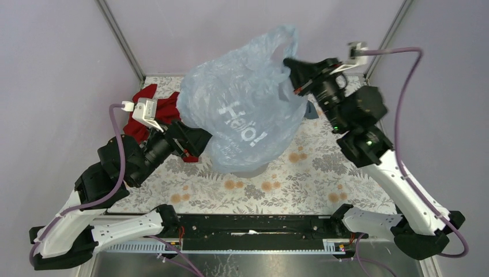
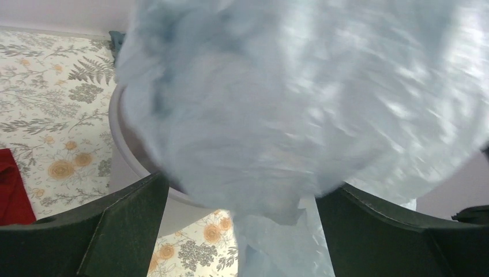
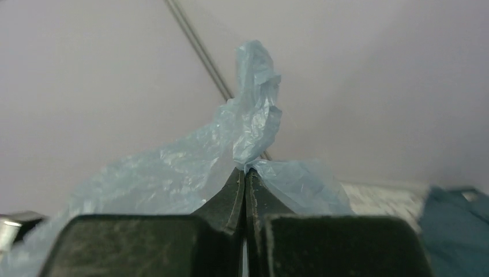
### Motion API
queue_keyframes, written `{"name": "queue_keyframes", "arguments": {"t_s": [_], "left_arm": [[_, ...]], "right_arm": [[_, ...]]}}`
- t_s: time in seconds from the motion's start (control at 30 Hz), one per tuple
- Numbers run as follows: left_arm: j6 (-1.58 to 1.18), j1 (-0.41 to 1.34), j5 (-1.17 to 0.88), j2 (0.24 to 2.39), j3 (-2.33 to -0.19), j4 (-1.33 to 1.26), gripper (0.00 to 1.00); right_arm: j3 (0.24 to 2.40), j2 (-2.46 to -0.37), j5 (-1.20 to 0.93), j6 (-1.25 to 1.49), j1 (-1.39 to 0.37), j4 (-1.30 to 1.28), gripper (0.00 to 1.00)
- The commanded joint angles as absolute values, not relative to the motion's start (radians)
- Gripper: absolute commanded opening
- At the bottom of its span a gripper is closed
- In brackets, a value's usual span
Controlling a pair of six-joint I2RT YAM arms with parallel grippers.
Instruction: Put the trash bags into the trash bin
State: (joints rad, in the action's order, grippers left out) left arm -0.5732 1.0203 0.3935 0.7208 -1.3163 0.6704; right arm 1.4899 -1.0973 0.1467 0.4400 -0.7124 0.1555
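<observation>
The bag (image 1: 242,115) is held up over the bin (image 2: 118,133), most of which is hidden beneath it, and its top fold is pinched between the clenched fingers of the right gripper (image 3: 245,173). The left gripper (image 2: 242,196) is spread wide at the bag's lower part, with plastic hanging loose between its fingers. On the flowered table (image 1: 311,173), a red cloth (image 1: 164,112) is seen behind the left arm.
</observation>
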Motion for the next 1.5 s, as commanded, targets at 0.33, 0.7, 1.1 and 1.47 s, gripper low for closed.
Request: {"name": "queue_keyframes", "arguments": {"t_s": [0.33, 0.7, 1.1, 1.47], "left_arm": [[-0.586, 1.022, 0.559, 0.877, -1.370, 0.621, 0.98], [-0.619, 1.023, 0.597, 0.835, -1.316, 0.697, 0.99], [-0.674, 1.022, 0.573, 0.718, -1.265, 0.809, 0.99], [-0.560, 1.022, -0.117, 0.824, -1.315, 0.545, 0.99]], "right_arm": [[1.502, -1.126, 0.266, 0.118, -0.711, 0.200, 0.00], [1.383, -1.102, 0.122, 0.087, -0.710, 0.320, 0.00], [1.482, -1.276, -0.182, 0.103, -0.710, 0.400, 0.00], [1.609, -1.461, -0.216, 0.185, -0.710, 0.501, 0.00]]}}
